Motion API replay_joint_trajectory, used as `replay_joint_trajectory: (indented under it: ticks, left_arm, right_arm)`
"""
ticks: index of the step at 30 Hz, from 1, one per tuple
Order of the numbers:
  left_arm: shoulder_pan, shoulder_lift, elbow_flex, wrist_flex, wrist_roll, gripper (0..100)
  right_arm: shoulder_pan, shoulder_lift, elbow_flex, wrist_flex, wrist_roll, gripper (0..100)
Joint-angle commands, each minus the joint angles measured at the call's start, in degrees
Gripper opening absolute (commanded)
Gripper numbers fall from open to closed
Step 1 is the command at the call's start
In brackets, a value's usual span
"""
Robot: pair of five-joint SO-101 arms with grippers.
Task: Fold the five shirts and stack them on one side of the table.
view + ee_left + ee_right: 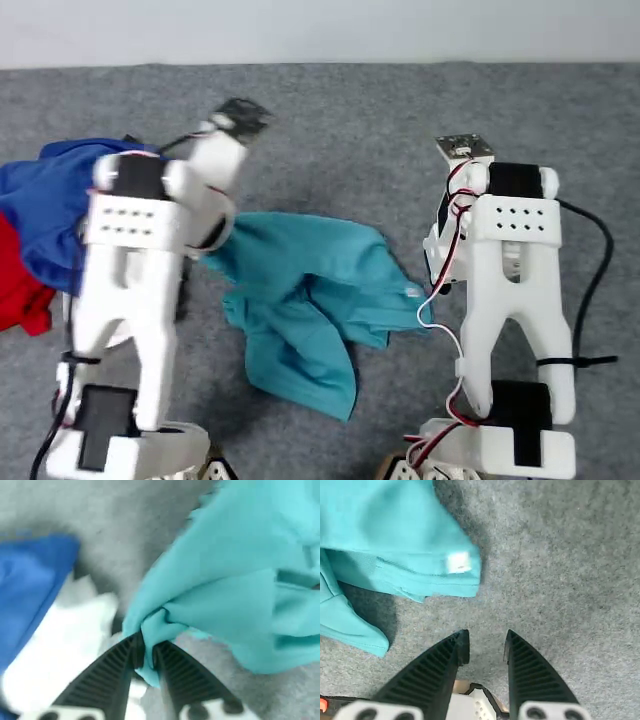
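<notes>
Left pincer (145, 652) was clenched on a bunched edge of the teal shirt (300, 300), at its ten o'clock corner. Right pincer (485, 647) hung released over bare surface (400, 130), just beside the hem at three o'clock. The shirt lay crumpled mid-surface, so spreading it flat seemed the step in hand, and next the right would need to grip that hem. Farther off, at nine o'clock, the blue shirt (45, 205) and red shirt (18, 285) lay heaped.
</notes>
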Motion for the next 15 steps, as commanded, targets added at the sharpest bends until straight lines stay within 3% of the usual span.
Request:
replay_joint_trajectory:
  ticks: [1, 7, 15]
  left_arm:
    - [-8.62, -3.25, -1.98, 0.53, 0.79, 1]
    - [-17.58, -3.16, -1.8, -0.35, 0.88, 1]
    - [-18.2, -3.69, 5.41, -3.08, 0.88, 1]
  right_arm:
    - [-1.1, -2.59, -0.09, 1.71, 1.23, 12.5]
    - [-8.66, 3.03, 2.02, 1.45, 6.15, 12.8]
    - [-17.27, 8.13, 1.76, -4.53, 7.12, 25.5]
